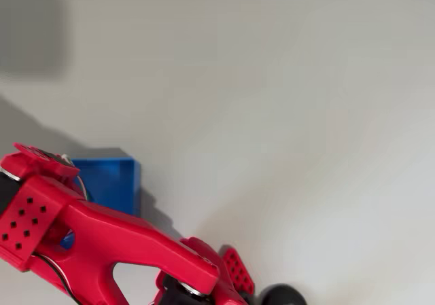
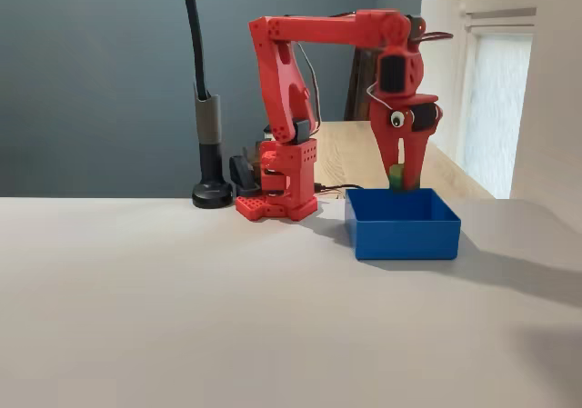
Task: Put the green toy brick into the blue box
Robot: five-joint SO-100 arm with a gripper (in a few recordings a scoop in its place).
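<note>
In the fixed view, the red arm (image 2: 300, 108) stands at the back of a pale table (image 2: 182, 317). It goes up from its base, then reaches across to the right, and then bends down. At the end of it the gripper (image 2: 400, 179) points straight down, right over the blue box (image 2: 403, 224). The two red fingers (image 2: 414, 158) come close together at the bottom. Between their tips sits the green toy brick (image 2: 396, 177). It looks very small, and the gripper is closed on it and holds it. The brick hangs just above the back wall of the box. It is up in the air and is not lying in the box. The box is square with low walls, and it sits flat on the table, just to the right of the arm's base. To the left of the arm's base stands a black pole (image 2: 202, 90) on a round black foot. In the overhead view, the red arm (image 1: 102, 234) fills the bottom left corner. Part of the blue box (image 1: 112, 179) peeks out from under it. The arm covers most of the box there. The rest of the pale table (image 1: 285, 115) spreads out to the top and the right. A round black thing (image 1: 282, 295) shows at the bottom edge.
</note>
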